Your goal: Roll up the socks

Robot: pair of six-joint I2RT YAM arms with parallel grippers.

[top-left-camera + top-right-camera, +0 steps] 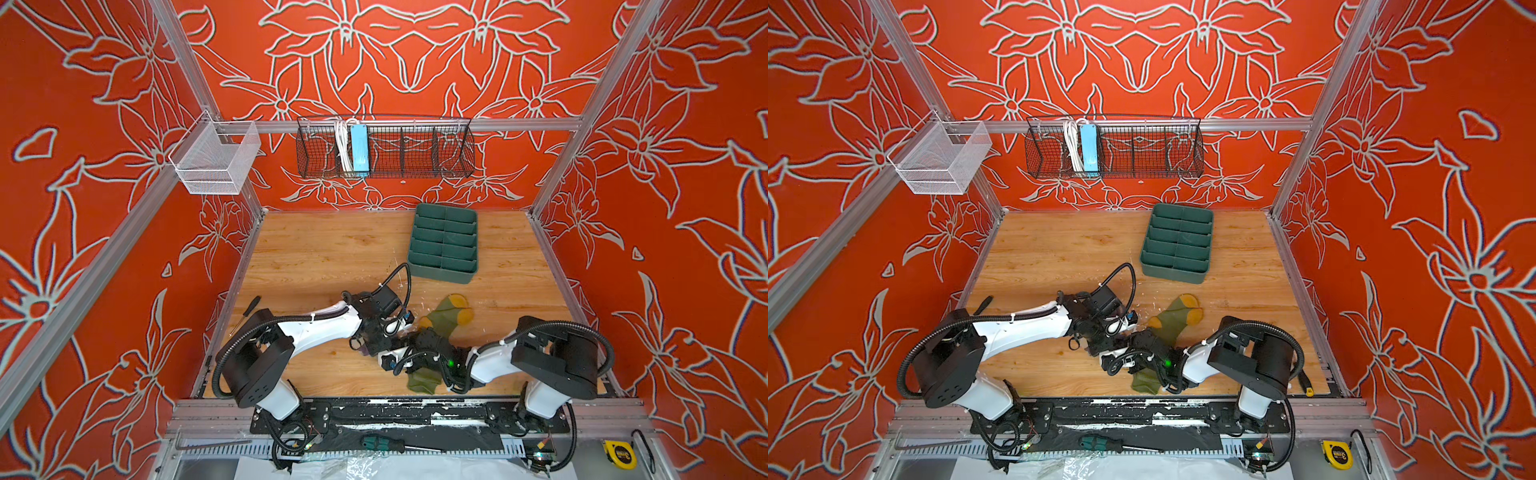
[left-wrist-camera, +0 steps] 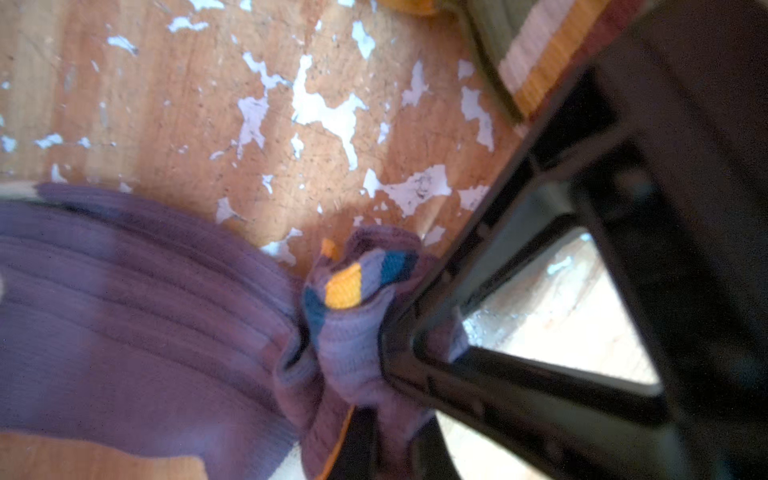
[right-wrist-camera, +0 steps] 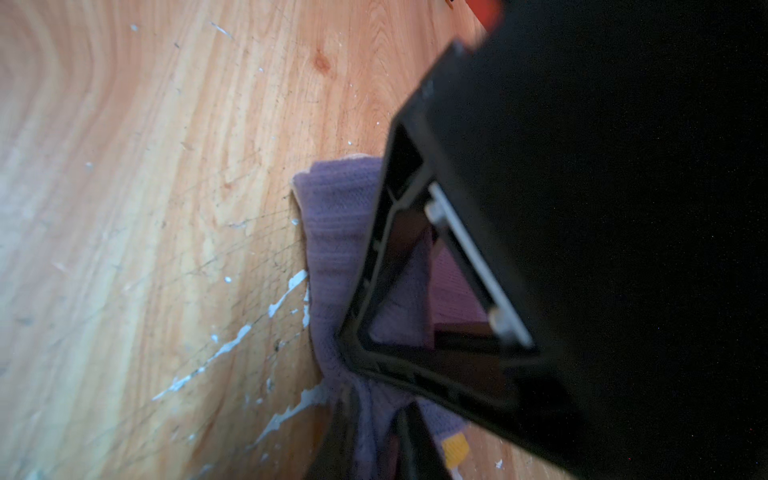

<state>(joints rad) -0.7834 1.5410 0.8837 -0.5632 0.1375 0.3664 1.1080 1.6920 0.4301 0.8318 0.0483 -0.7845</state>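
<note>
Purple knit, ribbed and soft: the purple sock [image 2: 145, 311], flat on the wooden tabletop [image 1: 324, 257] near the front middle, mostly hidden under the two arms in both top views. Left end effector [image 2: 376, 386] shut tight on a bunched-up end of it — the end with the small yellow and blue stripes. Right end effector [image 3: 365, 390] close beside, low on the wood, pinched shut on a purple fold too, judging by the right wrist view, with a bit of yellow stripe just next to it. Green sock [image 1: 445, 319] right there as well, stretched out under the right arm, mustard toe toward the back, in neither grip. Green tray [image 1: 442, 272] farther back, well apart.

Probably the very start of the roll, with both grips at the striped end. Tips for doing it well:

Pinch only purple cloth, never the wood under it. Lift just a tiny bit first, to stop any scraping on the chipped tabletop. Turn the end over with both grips together, at the same speed — otherwise a crooked, lopsided roll. Make the first turn small and tight, for a neat roll and not a floppy one. Pull gently, because of the stretchy, slippery knit. Stay clear of the green sock, so near, to avoid dragging it along. Leave the far end flat and straight.
</note>
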